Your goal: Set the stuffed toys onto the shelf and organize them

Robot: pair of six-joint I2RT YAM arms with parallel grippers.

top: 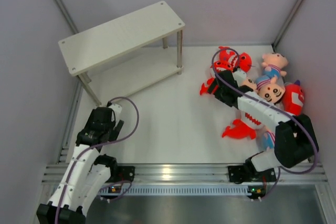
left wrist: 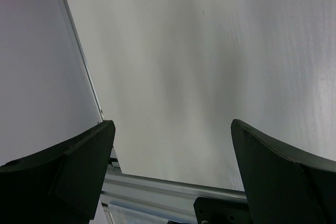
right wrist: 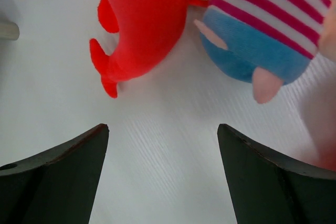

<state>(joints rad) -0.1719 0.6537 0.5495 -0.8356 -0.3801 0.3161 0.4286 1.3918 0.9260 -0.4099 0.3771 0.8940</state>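
A: Top view first, what stands around?
B: The shelf (top: 121, 32) sits angled at upper left, well apart from the toys, which are heaped at the right edge. The right arm (top: 262, 111) lies across the heap and hides part of it.
A: Count?
B: Four red sharks (top: 239, 129), as far as I can tell. Two boy dolls (top: 273, 90) show faces, and a blue scrap peeks from beneath the arm.
A: Left wrist?
B: The left gripper (left wrist: 170, 171) is spread wide, holding nothing, over bare table (left wrist: 210, 51). A wall (left wrist: 37, 51) is at left and a metal rail (left wrist: 173, 187) at the bottom.
A: Right wrist?
B: The right gripper (right wrist: 163, 177) is released. A tail of one of the red sharks lies upper centre and a doll's striped shirt and blue shorts upper right, both beyond the fingertips, untouched
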